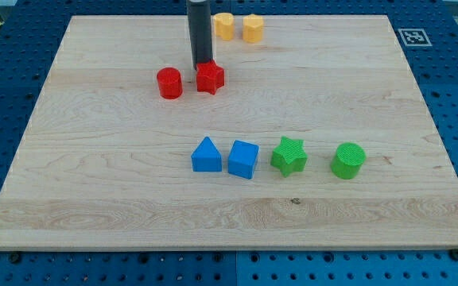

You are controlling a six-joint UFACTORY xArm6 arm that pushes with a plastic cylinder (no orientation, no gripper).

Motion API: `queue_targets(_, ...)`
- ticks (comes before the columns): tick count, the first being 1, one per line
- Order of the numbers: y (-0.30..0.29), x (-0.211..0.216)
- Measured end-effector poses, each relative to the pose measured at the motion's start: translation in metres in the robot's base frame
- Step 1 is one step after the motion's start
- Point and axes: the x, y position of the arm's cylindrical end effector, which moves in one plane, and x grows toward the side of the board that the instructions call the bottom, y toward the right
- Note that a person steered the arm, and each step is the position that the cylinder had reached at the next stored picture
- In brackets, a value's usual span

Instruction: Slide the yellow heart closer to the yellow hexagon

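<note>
Wooden board (pixel 94 183) lies on a blue perforated desk, and the blocks sit on it in two groups. Near the top edge of the board, a little left of its middle, the yellow heart (pixel 224 26) stands just beside the yellow hexagon (pixel 253 28), with only a narrow gap between them. My tip (pixel 203 64) (a plain rod, so there is nothing to open or close and it holds nothing) is lower, touching or almost touching the red star (pixel 210 78); the red cylinder (pixel 169 83) is near on the view's left. Toward the bottom edge are the blue triangle (pixel 206 155), blue cube (pixel 243 159), green star (pixel 289 156) and green cylinder (pixel 347 160).

I judge the heart to be light, stiff and easy to slide, perhaps also easy to turn. The push should meet its left side, near the middle.
</note>
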Motion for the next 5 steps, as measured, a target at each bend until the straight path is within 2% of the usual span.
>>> queue_targets(5, 0.009, 0.016)
